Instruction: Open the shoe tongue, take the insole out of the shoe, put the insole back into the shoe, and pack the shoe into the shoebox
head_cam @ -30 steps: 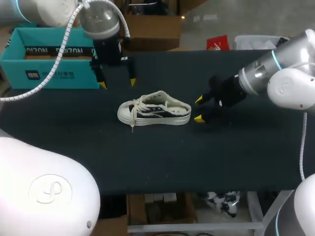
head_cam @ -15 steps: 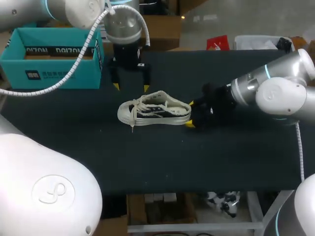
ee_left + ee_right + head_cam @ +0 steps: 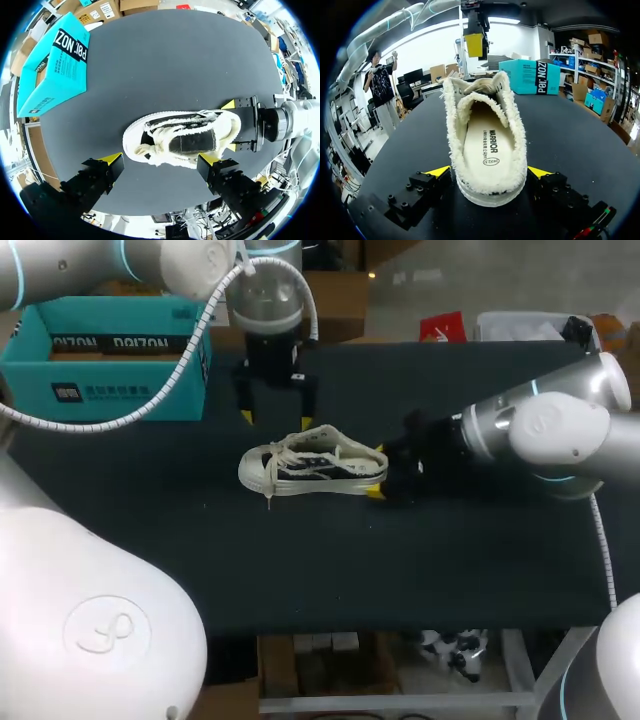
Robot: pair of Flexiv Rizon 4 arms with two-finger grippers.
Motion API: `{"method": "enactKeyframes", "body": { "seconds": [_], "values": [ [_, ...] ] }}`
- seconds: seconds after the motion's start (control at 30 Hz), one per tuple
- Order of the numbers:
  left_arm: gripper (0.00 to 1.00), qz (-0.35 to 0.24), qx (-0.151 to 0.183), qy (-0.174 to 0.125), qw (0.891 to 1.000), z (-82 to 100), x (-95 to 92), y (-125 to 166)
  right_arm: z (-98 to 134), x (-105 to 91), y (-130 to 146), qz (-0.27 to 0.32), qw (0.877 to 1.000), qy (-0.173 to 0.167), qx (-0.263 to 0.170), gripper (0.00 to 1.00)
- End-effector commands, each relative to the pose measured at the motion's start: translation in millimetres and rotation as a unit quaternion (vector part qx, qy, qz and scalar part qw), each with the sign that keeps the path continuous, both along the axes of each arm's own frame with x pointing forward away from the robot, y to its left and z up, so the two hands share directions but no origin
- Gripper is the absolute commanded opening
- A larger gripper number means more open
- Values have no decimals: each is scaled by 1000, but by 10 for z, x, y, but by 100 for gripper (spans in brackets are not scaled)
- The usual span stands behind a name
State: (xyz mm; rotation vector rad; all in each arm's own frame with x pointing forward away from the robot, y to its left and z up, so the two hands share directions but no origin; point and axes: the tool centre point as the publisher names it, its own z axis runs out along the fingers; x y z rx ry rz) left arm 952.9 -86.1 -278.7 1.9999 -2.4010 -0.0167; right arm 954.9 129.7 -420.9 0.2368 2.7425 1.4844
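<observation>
A white low-top shoe [image 3: 313,465] with a dark side panel lies on the black table [image 3: 300,570], toe toward the teal shoebox [image 3: 110,350]. My left gripper [image 3: 276,420] hangs open just behind the shoe's laces. From its wrist the shoe [image 3: 177,140] lies ahead of the gripper [image 3: 160,160], between the spread fingers. My right gripper [image 3: 380,470] is open with the heel between its fingers. In the right wrist view the shoe [image 3: 487,125] fills the gap of that gripper [image 3: 489,172], and the white insole [image 3: 487,142] lies inside. The tongue is hidden under the laces.
The teal shoebox [image 3: 50,65] stands open at the table's far left corner, seen also beyond the shoe as the shoebox [image 3: 535,75]. A red item [image 3: 443,327] lies at the table's far edge.
My left gripper has swung right, from beside the shoebox to just behind the shoe. My right gripper has slid left until its fingers straddle the heel. The shoe has not moved.
</observation>
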Motion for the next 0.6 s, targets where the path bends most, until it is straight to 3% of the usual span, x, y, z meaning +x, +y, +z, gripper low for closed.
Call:
{"method": "enactKeyframes", "body": {
  "seconds": [0.03, 0.33, 0.37, 0.4, 0.43, 0.6],
  "values": [
    [100, -5, 2, 6, 1000, -65, 60, -57, -54, 54, 45, 3, 1000, 1, 11, 100],
    [100, -14, 12, -1, 1000, -60, -13, -178, -106, 85, 162, 17, 999, 2, 27, 100],
    [100, -15, 15, -4, 1000, -59, -29, -207, -111, 84, 169, 18, 999, 2, 28, 90],
    [100, -17, 17, -4, 1000, -60, -41, -231, -117, 84, 173, 19, 999, 2, 30, 41],
    [100, -20, 19, -6, 1000, -63, -57, -257, -121, 85, 177, 20, 999, 0, 33, 0],
    [100, -21, 27, -6, 999, -90, -67, -339, -136, 80, 188, 21, 999, -1, 32, 0]
  ]
}}
